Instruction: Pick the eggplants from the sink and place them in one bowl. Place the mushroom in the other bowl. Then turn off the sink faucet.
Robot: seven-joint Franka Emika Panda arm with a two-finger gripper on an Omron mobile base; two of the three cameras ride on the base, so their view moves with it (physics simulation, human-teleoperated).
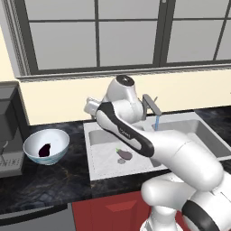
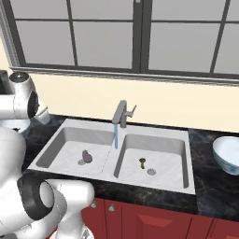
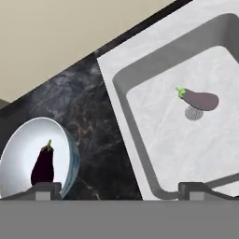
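one dark eggplant (image 3: pixel 43 166) already lies in the left bowl (image 1: pixel 60 149) at 9 o'clock of the sink (image 1: pixel 97 169). the paler eggplant (image 1: pixel 124 154) waits in the left basin, the mushroom (image 2: pixel 142 162) in the right. faucet (image 2: pixel 122 113) runs. end effector (image 3: pixel 119 190) wide open, empty.

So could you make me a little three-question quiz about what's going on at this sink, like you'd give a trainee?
1. True or false: the dark eggplant already lies in the left bowl.
2. Where is the paler eggplant? A) in the right bowl B) in the left basin of the sink, by its drain C) on the counter
3. Fill in: the mushroom lies in the ____ basin, and water runs from the faucet.

Key: 1 true; 2 B; 3 right.
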